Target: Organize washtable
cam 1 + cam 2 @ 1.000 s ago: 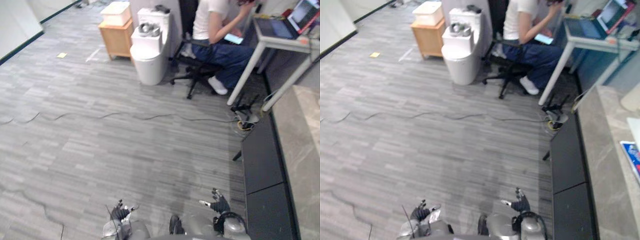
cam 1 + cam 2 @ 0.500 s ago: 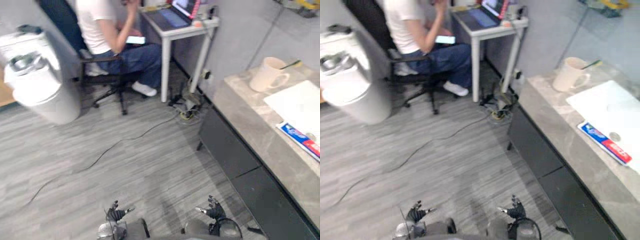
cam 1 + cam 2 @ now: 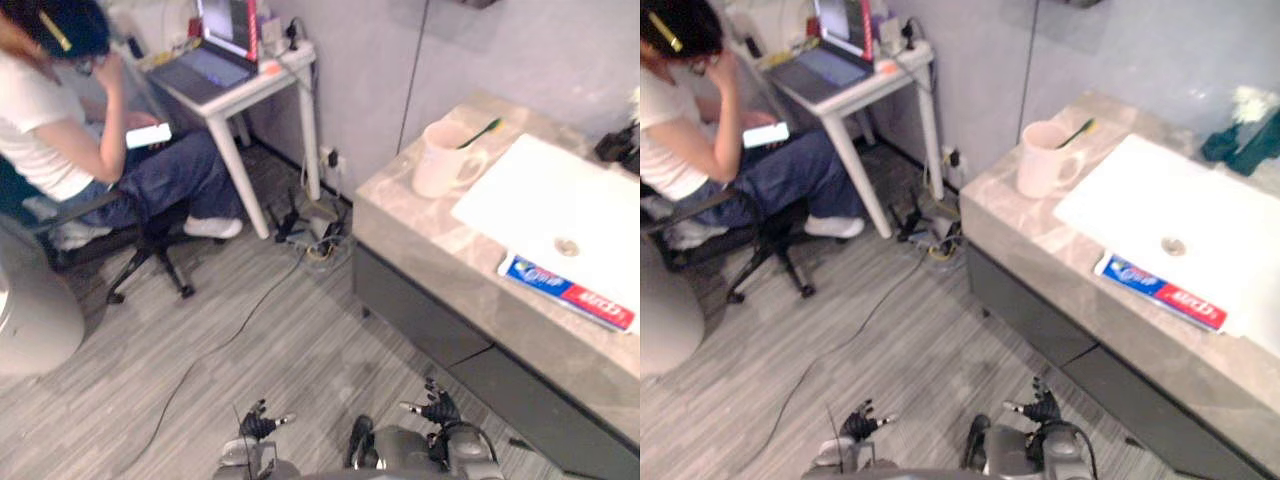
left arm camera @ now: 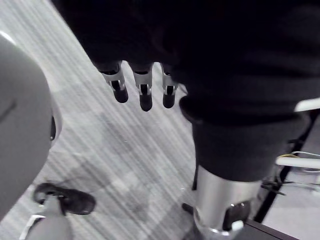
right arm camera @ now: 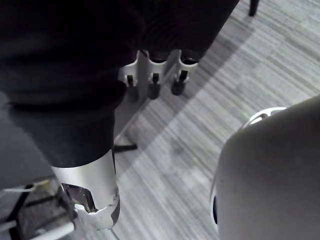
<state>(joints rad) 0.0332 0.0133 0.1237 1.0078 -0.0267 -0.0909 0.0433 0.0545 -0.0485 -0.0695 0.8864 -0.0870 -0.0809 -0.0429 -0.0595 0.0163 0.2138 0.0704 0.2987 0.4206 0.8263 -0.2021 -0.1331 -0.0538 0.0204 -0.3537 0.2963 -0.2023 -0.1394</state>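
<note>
The washtable [image 3: 425, 235] is a grey stone counter on my right with a white sink basin [image 3: 560, 195] set in it. A cream mug [image 3: 440, 162] with a green toothbrush [image 3: 481, 131] in it stands at the counter's far left corner. A blue and red toothpaste box [image 3: 570, 293] lies flat at the basin's front edge. My left hand [image 3: 258, 424] and right hand [image 3: 438, 408] hang low over the floor, well short of the counter. Both are open and hold nothing; their fingers [image 4: 142, 91] [image 5: 152, 84] hang straight.
A dark cabinet front [image 3: 440, 325] runs under the counter. A dark teal cloth [image 3: 1240, 140] lies at the counter's back right. A person [image 3: 80, 130] sits on an office chair by a white desk [image 3: 245, 85] with a laptop. Cables [image 3: 315, 235] trail on the floor.
The whole picture has swung to the right, so the camera has turned; the washtable now shows more fully. Both hands still hang open and low.
</note>
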